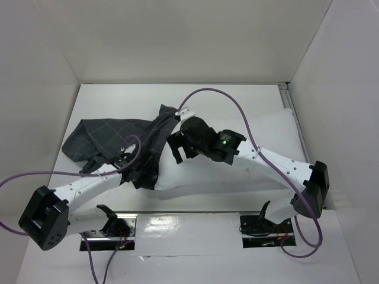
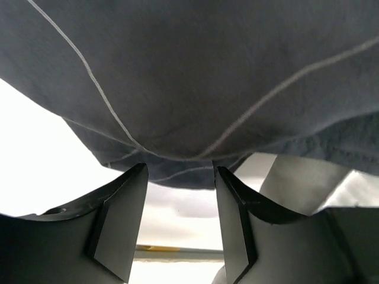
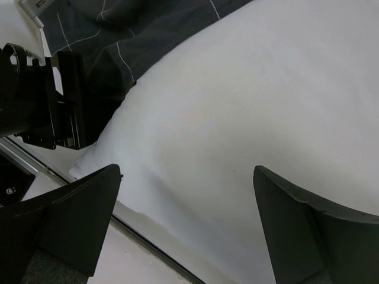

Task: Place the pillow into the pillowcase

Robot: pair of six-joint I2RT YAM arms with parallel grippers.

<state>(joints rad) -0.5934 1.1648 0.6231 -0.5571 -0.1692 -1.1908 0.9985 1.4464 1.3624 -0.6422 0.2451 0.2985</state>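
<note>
So, where this is at: early days, I'd say. The pillow [image 1: 213, 177] is lying flat on the worktop [image 1: 118, 94], over on the right-hand side, and nearly all of it is bare white. The pillowcase [image 1: 100, 136] is a rumpled heap to the left of it. Only one edge reaches the pillow's left end, where some of the dark cloth is draped over that corner. From above I can't tell if the corner is actually inside the opening or just has fabric lying on top of it.

The left end effector [image 2: 180, 177] is tucked in right at that overlap. On its own camera the fingers stand apart with a clear gap, and the checked hem hangs just at their tips. It doesn't look pinched to me, so I'm calling it released.

The right end effector [image 3: 186, 177] is spread wide and hovers over the pillow's left part, gripping nothing. The pillowcase edge and the other arm are just beyond it.

What's left is basically everything: get the mouth of the case held open, feed the pillow's end in, then work the cloth along the whole length. Limp fabric plus a puffy pillow looks fiddly.
</note>
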